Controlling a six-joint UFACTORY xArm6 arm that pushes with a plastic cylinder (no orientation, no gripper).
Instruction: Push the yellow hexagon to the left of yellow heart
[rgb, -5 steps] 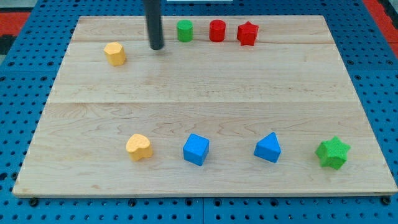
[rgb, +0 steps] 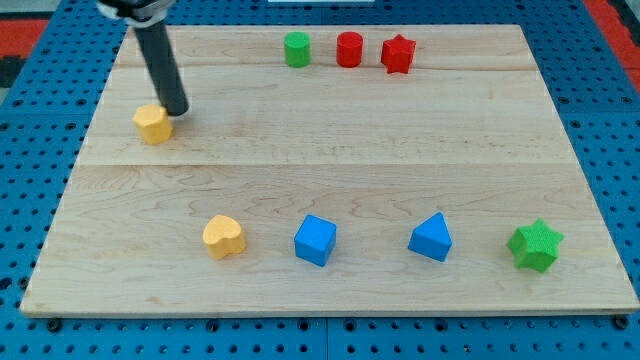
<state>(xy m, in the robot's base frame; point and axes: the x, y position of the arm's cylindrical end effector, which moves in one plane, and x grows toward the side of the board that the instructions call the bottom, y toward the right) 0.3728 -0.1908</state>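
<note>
The yellow hexagon (rgb: 153, 124) lies on the wooden board at the view's left, in the upper half. My tip (rgb: 176, 111) touches its upper right side. The yellow heart (rgb: 224, 237) lies near the view's bottom, to the lower right of the hexagon and well apart from it.
A green cylinder (rgb: 297, 49), a red cylinder (rgb: 349, 49) and a red star (rgb: 398, 54) stand in a row at the view's top. A blue cube (rgb: 315, 240), a blue triangular block (rgb: 431, 238) and a green star (rgb: 535, 246) lie along the bottom, right of the heart.
My tip has moved left and down from beside the green cylinder to the yellow hexagon. The hexagon has slid down and to the left. The other blocks have not moved.
</note>
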